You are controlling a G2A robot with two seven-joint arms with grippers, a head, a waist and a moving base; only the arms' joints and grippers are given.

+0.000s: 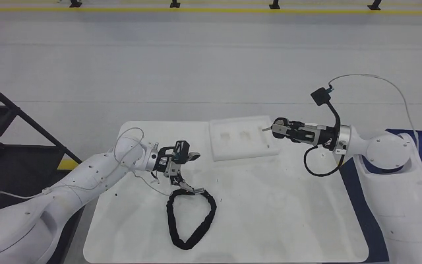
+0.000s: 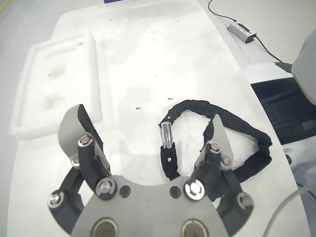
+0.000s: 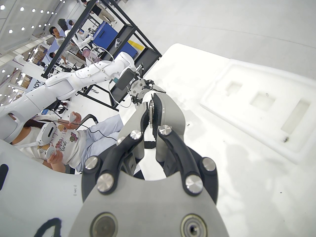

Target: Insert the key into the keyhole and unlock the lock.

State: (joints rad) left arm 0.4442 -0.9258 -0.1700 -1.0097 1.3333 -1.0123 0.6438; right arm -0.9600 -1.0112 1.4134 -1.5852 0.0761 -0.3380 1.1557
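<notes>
Probably the black fabric-sleeved chain lock (image 1: 191, 221), looped on the white counter (image 1: 283, 211), would be handled as heavy and limp. Only its stiff, slippery silver cylinder (image 2: 166, 134) could be gripped firmly. The left end effector (image 2: 148, 119) was held spread just above that cylinder. The small metal key (image 1: 266, 129) was pinched in the pressed-together right end effector (image 3: 154, 101), over a white foam tray (image 1: 244, 138). Its protruding blade was shown from the top view, its round head between the pads from the right wrist view.

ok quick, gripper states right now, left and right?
Left gripper: open, holding nothing, close by the chain lock.
Right gripper: closed on the key.
</notes>
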